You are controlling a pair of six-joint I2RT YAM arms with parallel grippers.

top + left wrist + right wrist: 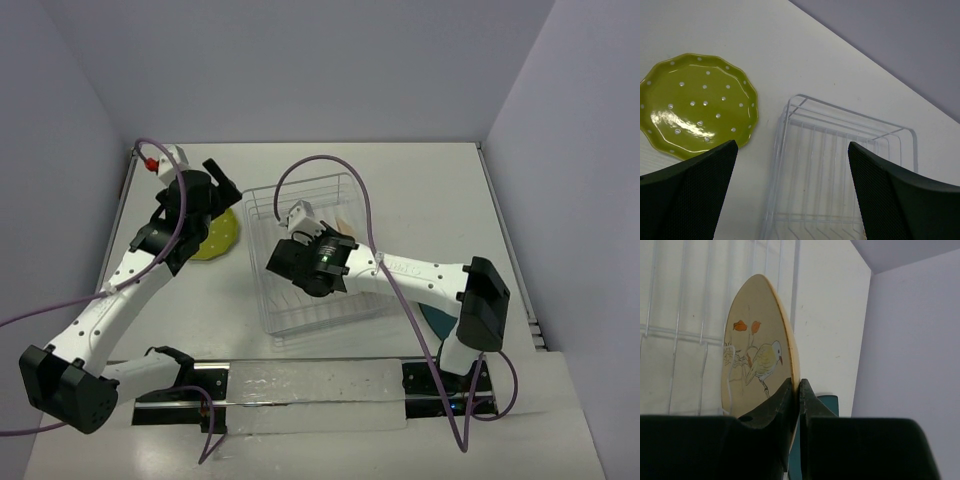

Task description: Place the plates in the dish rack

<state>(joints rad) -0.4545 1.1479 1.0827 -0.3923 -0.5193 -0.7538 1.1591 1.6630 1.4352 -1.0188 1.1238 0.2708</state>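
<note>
Right wrist view: right claw [799,390] pinches the bottom rim of the beige plate [757,340], holding it edge-up over the rack [675,333]. It looks like glazed ceramic, likely stiff, weighty, slick and chippable, so the rim seems the sensible hold. Left claw [791,145] is spread wide and empty, above the green plate [697,102] on the worktop [790,50].

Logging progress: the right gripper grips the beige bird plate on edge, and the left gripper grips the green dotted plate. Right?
No: the left wrist view shows the left gripper open and empty, the green dotted plate lying on the table. The right gripper does grip the beige bird plate.
</note>
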